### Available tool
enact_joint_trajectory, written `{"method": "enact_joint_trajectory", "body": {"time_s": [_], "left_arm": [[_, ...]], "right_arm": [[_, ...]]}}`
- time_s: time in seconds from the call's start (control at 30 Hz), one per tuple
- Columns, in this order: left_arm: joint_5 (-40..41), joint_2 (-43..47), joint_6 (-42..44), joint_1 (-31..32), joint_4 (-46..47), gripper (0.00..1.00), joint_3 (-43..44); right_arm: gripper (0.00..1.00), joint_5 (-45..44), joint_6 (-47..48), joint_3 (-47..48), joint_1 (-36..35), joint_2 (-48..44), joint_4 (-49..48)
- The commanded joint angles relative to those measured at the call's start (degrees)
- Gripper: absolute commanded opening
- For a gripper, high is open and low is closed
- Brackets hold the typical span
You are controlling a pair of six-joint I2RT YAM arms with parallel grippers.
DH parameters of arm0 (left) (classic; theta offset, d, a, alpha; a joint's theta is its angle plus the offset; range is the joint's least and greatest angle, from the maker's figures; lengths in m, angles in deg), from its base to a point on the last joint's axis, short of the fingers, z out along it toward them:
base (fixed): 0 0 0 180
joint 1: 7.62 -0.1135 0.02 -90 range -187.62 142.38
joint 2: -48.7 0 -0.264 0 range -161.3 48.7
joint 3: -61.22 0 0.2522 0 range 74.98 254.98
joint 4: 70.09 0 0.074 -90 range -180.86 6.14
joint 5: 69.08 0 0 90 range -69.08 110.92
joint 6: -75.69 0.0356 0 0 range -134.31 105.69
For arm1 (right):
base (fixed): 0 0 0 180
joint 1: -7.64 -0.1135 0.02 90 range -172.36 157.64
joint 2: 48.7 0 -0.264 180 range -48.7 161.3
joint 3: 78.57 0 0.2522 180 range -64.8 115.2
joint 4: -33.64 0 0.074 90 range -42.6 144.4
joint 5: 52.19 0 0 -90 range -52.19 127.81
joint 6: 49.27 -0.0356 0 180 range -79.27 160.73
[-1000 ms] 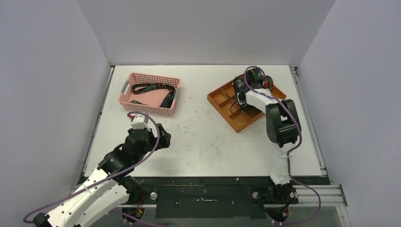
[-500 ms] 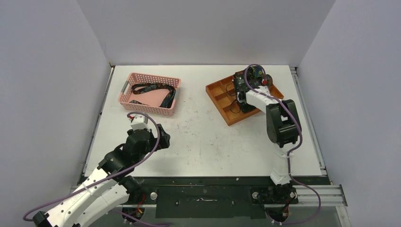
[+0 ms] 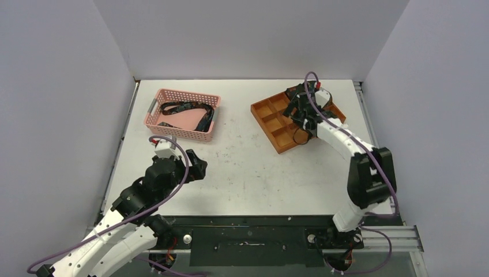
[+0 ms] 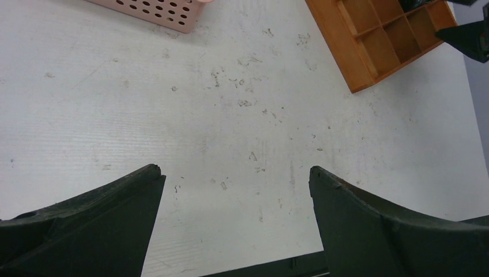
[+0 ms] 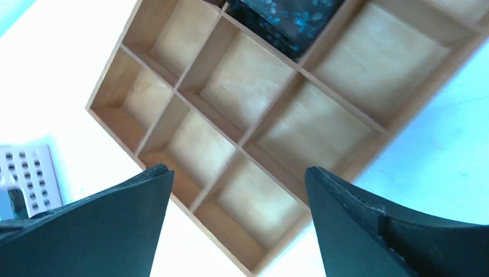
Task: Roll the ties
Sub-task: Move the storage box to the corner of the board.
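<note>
On your tabletop [image 3: 248, 173], one pink basket [image 3: 154, 118] holds the unrolled ties [image 3: 184, 108], a dark tangle too knotted to count. One wooden tray [image 3: 271, 115] shows several rolled ties [image 5: 282, 20] tucked in its compartments, so the job looks well along. Your right jaws hang spread and empty over the tray, and your left jaws gape, equally empty, above the tabletop near the basket.
</note>
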Motion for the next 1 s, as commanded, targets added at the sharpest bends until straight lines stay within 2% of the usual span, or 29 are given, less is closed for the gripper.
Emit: {"method": "enact_joint_trajectory", "body": {"time_s": [0.0, 0.1, 0.17, 0.2, 0.33, 0.5, 0.67, 0.8, 0.97], "left_arm": [[-0.33, 0.12, 2.63, 0.1, 2.36, 0.97, 2.79], [0.48, -0.84, 3.45, 0.01, 2.53, 0.97, 3.27], [0.97, -1.37, 4.37, 0.01, 2.66, 0.97, 4.07], [1.13, -1.63, 4.93, 0.01, 2.65, 0.97, 4.7], [1.67, -2.5, 7.61, 0.01, 2.28, 0.97, 8.11], [4.54, -2.35, 10.02, -0.04, 1.8, 0.97, 10.01], [3.83, -0.48, 8.02, -0.08, 2.78, 0.97, 8.46], [3.96, 0.62, 7.14, -0.08, 3.77, 0.97, 6.45], [5.24, 0.33, 7.06, -0.08, 3.24, 0.98, 5.76]], "right_arm": [[0.83, 0.47, 14.16, -16.95, 1.34, -13.43, -12.11], [0.62, 1.4, 16.63, -27.55, 1.05, -19.16, -20.85], [0.47, 1.35, 17.26, -30.09, 0.55, -19.43, -21.23], [0.45, 1.7, 17.59, -31.14, 0.19, -19.02, -22.84], [0.42, 4.29, 17.16, -33.69, -2.85, -16.56, -25.65], [0.36, 1.27, 16.65, -33.01, -8.24, -10.55, -27.54], [0.32, -5.36, 14.04, -30.0, -10.48, -4.31, -28.27], [0.29, -8.05, 13.53, -26.06, -11.21, 0.84, -30.35], [0.27, -8.02, 13.39, -15.85, -11.73, 9.74, -29.23]]}}
